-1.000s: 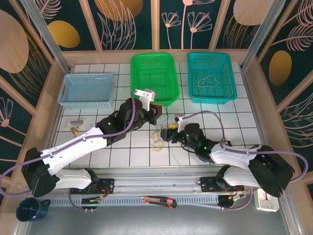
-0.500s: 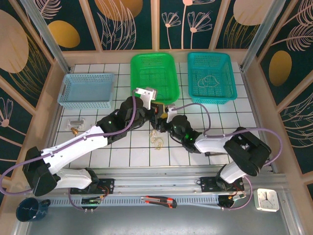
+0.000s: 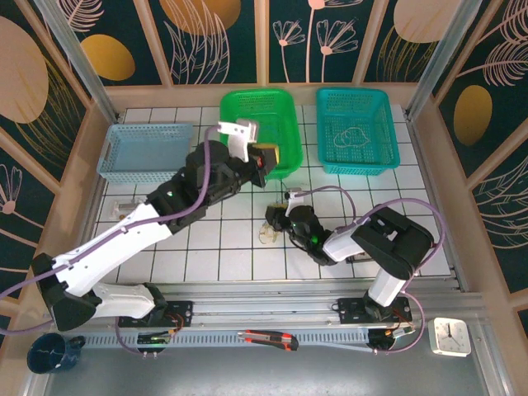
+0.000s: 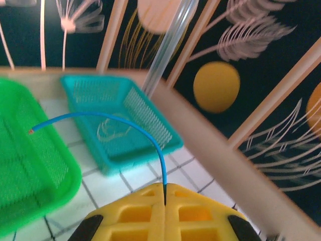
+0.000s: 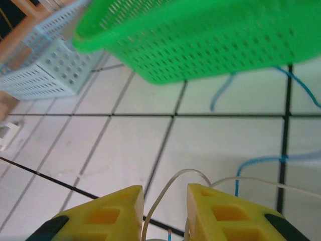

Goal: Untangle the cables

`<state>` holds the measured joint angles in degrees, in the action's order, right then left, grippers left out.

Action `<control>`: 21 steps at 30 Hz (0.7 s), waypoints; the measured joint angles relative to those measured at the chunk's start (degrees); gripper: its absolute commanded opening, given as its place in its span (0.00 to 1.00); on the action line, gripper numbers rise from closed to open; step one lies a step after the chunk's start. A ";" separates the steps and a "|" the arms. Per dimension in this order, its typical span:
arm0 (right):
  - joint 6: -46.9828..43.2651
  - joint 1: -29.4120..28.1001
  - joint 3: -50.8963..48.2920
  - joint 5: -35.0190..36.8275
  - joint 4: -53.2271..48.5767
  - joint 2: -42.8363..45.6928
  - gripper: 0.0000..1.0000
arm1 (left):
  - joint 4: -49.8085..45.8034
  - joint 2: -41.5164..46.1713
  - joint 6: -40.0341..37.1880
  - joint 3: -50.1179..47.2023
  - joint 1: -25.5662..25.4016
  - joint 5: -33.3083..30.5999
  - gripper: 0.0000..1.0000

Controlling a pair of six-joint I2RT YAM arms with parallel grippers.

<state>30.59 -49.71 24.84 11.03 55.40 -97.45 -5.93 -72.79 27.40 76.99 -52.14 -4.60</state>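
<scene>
My left gripper [image 3: 268,157] is raised beside the green basket and shut on a blue cable [image 4: 100,114]. The cable arcs up out of the closed yellow fingers [image 4: 145,206] toward the green basket. A small tangle of cables [image 3: 266,237] lies on the white tiles below. My right gripper [image 3: 276,219] is low over that tangle. In the right wrist view, its yellow fingers [image 5: 108,211] stand apart with a loop of whitish cable [image 5: 188,173] rising between them. Blue cable [image 5: 256,161] runs over the tiles just beyond.
Three baskets line the back: light blue [image 3: 147,128], green [image 3: 257,92] and teal [image 3: 394,140], with a whitish cable [image 3: 351,136] lying in the teal one. Small metal parts [image 3: 128,206] lie at the left. A box cutter [image 3: 268,337], clock [image 3: 450,337] and blue cup [image 3: 51,353] sit by the near rail.
My left gripper has lifted and drawn back toward the green basket, still holding the blue cable. My right gripper has slid left over the tangle and its jaws have narrowed.
</scene>
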 measured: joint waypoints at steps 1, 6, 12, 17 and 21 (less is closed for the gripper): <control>0.48 -0.13 -0.66 0.15 0.00 -0.39 0.29 | -0.07 0.00 -0.48 2.38 0.00 -0.35 0.00; 2.45 -1.25 -2.40 1.31 0.37 -1.11 0.30 | -0.24 -0.13 -3.54 11.69 0.00 -2.32 0.00; 3.74 -1.88 -3.13 1.57 1.31 -1.07 0.43 | -1.22 -1.20 -7.15 14.95 0.35 -5.57 0.00; 4.35 -2.19 -3.10 1.14 -1.53 1.57 0.58 | -3.69 -2.21 -8.57 14.49 4.17 -6.91 0.00; 4.00 -2.32 -2.27 0.92 -6.34 6.60 0.64 | -3.82 -1.73 -9.20 11.69 9.55 -8.37 0.00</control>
<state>34.59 -52.03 22.57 11.94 49.06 -90.85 -9.76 -74.52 18.20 88.68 -42.59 -12.97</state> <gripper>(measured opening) 0.621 0.049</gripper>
